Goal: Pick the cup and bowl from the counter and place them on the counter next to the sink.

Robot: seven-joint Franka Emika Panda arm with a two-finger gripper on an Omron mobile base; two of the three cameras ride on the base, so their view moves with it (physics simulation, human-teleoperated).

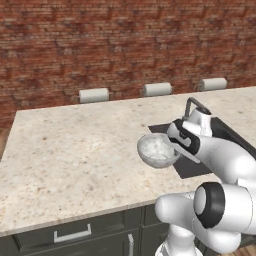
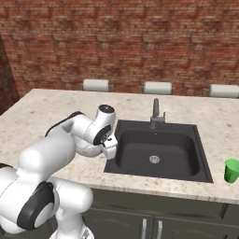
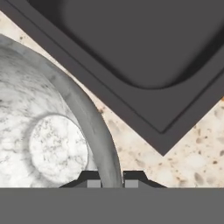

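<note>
The silvery-grey bowl [image 1: 156,150] with its pale mottled inside [image 3: 52,144] sits over the beige counter [image 1: 75,150], just left of the black sink [image 2: 156,149]. I cannot tell whether it touches the counter. My gripper [image 1: 176,146] is shut on the bowl's rim on the sink side. In the hand view the rim passes between the two fingertips [image 3: 111,180]. The sink's corner [image 3: 144,48] lies close beside the bowl. The small green cup [image 2: 232,170] stands upright on the counter to the right of the sink, near the front edge.
A slim grey faucet [image 2: 156,112] rises behind the basin. Three pale stool backs stand behind the counter's far edge. Dark cabinet fronts with handles [image 1: 72,234] run below the counter edge. Wide counter stretches to the bowl's left.
</note>
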